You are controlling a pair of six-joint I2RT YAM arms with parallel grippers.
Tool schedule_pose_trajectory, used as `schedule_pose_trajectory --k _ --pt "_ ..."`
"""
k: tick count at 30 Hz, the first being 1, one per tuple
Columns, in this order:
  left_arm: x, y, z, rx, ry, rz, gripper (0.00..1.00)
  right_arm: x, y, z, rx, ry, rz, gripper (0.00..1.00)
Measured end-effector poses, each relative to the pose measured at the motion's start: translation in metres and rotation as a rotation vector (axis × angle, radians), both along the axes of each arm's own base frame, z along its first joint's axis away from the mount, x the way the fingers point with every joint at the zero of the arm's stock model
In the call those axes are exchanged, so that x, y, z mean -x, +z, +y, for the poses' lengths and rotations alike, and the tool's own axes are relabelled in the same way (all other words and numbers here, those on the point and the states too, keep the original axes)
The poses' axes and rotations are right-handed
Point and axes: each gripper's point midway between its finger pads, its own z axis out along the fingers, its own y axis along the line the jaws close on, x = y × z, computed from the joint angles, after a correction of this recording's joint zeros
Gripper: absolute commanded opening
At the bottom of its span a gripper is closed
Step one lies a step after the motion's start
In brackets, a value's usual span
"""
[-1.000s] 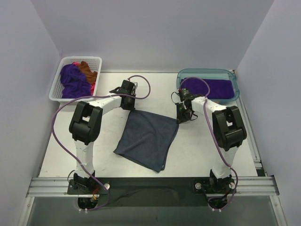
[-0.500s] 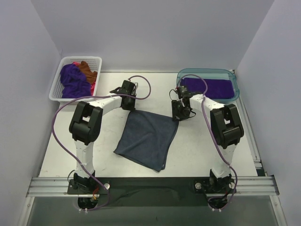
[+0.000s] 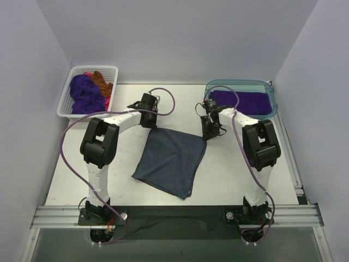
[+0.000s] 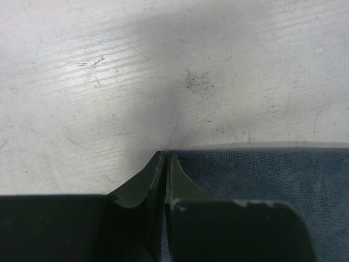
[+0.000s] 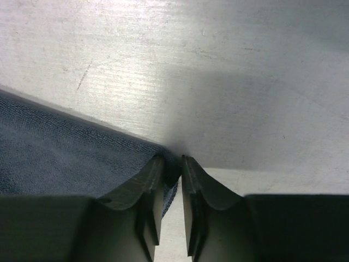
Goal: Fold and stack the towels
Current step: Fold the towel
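Observation:
A dark slate blue-grey towel lies spread flat on the table. My left gripper is at its far left corner, and my right gripper is at its far right corner. In the left wrist view the left gripper is shut, with a thin strip of the towel between its jaws. In the right wrist view the right gripper has its jaws a narrow gap apart. The bunched corner of the towel fills that gap at the tips.
A white lattice basket at the far left holds a purple towel, a rust-brown one and a pink one. A teal tub at the far right holds a folded purple towel.
My right gripper has moved a little left and away onto the towel's far right corner. The left arm and the towel have not moved.

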Motion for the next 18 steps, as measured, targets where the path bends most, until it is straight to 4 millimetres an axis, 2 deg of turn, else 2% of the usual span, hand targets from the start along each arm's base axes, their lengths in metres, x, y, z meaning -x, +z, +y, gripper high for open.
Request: schedule_pose_trajectory --k 2,5,13,16,18 --pt "0.000 0.000 0.000 0.000 -0.001 0.000 0.00 0.001 0.000 0.001 0.003 0.009 0.000 0.16" --pt "0.000 0.000 0.000 0.000 -0.001 0.000 0.00 0.002 -0.001 0.004 0.001 0.035 0.000 0.00" --pt "0.004 0.004 0.007 -0.008 -0.005 0.003 0.00 0.001 0.003 0.007 0.001 0.111 0.009 0.00" --pt "0.009 0.014 0.019 -0.013 0.012 -0.005 0.00 -0.009 0.018 0.010 -0.004 0.130 -0.019 0.00" --pt "0.008 0.032 0.024 -0.004 0.020 -0.045 0.00 -0.024 0.037 0.016 -0.016 0.146 -0.075 0.00"
